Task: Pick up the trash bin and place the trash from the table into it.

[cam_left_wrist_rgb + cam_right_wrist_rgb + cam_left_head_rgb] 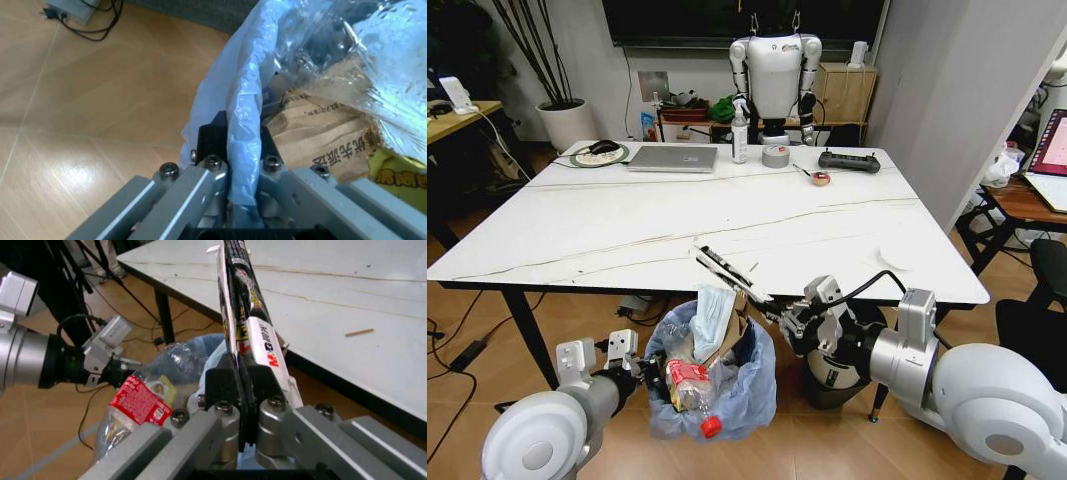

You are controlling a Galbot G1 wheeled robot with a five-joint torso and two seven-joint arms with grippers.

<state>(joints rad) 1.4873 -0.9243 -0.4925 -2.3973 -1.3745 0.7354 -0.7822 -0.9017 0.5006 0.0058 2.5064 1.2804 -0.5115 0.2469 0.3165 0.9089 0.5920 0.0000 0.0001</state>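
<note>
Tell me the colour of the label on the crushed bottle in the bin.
Red, with white print, on the crushed bottle; the right wrist view shows it best.

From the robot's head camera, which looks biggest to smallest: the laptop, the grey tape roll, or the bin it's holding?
1. Trash bin, though it's nearest the camera.
2. Laptop.
3. Tape roll.
Left gripper pinches the bin's bag.

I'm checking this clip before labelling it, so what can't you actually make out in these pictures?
- Trash bin body: head view, wrapped by its blue bag.
- Flat black wrapper in the right gripper: right wrist view, edge-on, print only partly readable.
- Table: small brown sliver, too small to identify.
- Left gripper: bag rim hides its pads.
</note>
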